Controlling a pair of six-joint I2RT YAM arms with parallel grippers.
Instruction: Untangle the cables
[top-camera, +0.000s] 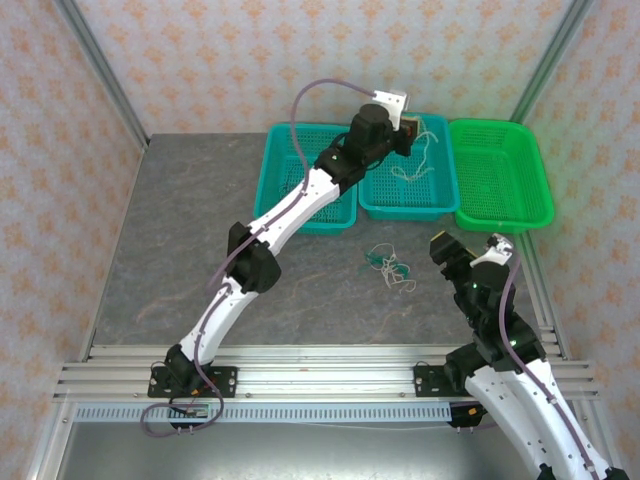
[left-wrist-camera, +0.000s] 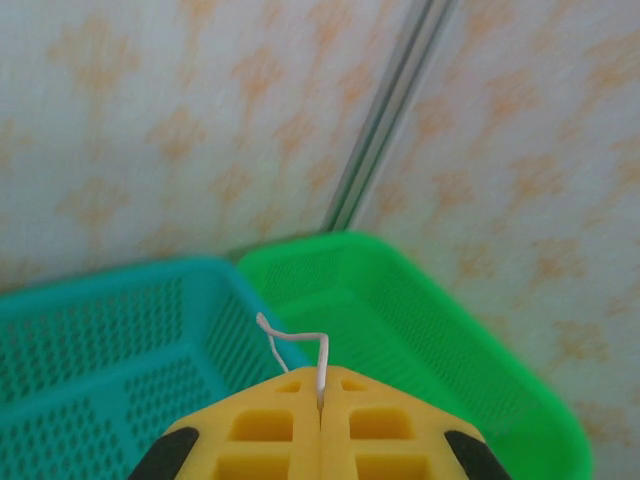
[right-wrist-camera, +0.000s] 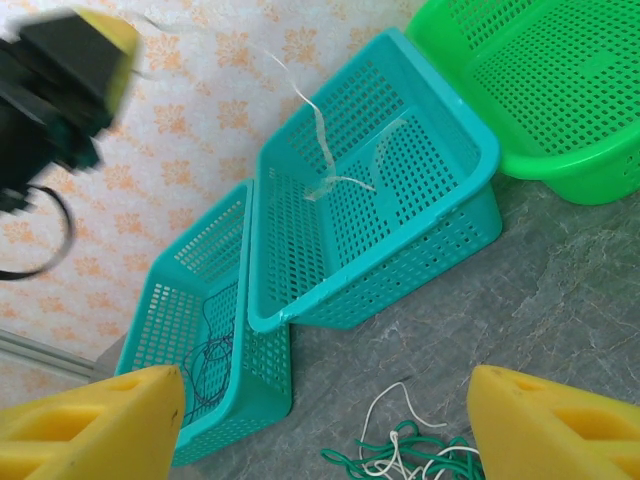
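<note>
Left gripper (left-wrist-camera: 320, 388): pressed together on one whitish cable (left-wrist-camera: 322, 362), raised over the middle teal basket (right-wrist-camera: 470, 130).
Whitish cable: thin, kinked, hanging slack down into that basket.
Clump (top-camera: 388, 265): green and whitish strands, knotted in a small squiggle on the grey table (top-camera: 200, 250), near the baskets.
Right gripper (right-wrist-camera: 320, 420): spread wide above the clump, apart from it.
Left teal basket (right-wrist-camera: 190, 255): thin dark cable (right-wrist-camera: 210, 355) looped inside.

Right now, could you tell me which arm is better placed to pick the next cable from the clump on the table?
Right. The right gripper, open, hovers close to the clump; the left gripper is shut on a white cable over the middle teal basket.
</note>
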